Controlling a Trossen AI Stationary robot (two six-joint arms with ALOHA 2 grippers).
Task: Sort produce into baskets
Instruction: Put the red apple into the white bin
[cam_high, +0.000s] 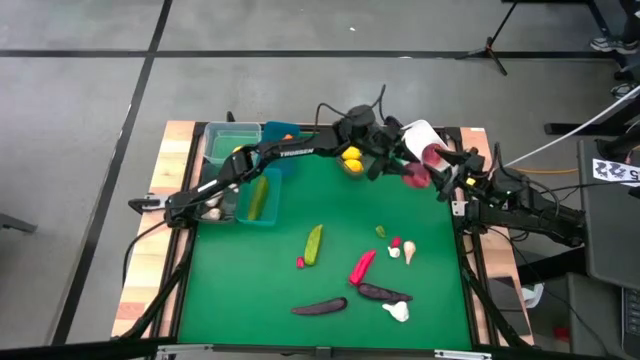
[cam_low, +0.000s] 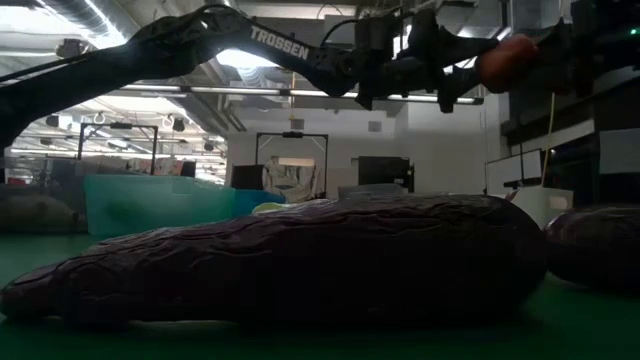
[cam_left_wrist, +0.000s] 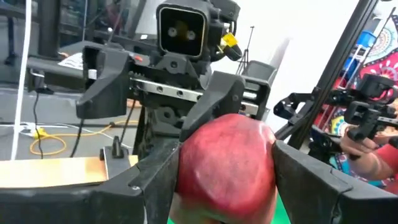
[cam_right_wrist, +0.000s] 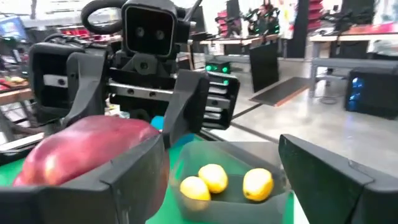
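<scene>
While both arms meet above the far right part of the green surface (cam_high: 250, 290), a red apple (cam_high: 415, 176) sits between the two pincers. The left pincer (cam_left_wrist: 227, 180) faces the right pincer (cam_right_wrist: 221, 180) head-on. The left fingers (cam_left_wrist: 155, 177) flank the apple on both sides and press against it. One right finger (cam_right_wrist: 134, 165) lies against the apple; the other stands apart from it, so the right jaws are spread. Just beneath, a grey translucent basket (cam_right_wrist: 277, 199) holds three yellow lemons (cam_right_wrist: 213, 176). A cucumber, eggplants (cam_high: 318, 307), garlic bulbs (cam_high: 397, 311) and a pepper (cam_high: 361, 266) lie loose on the surface.
</scene>
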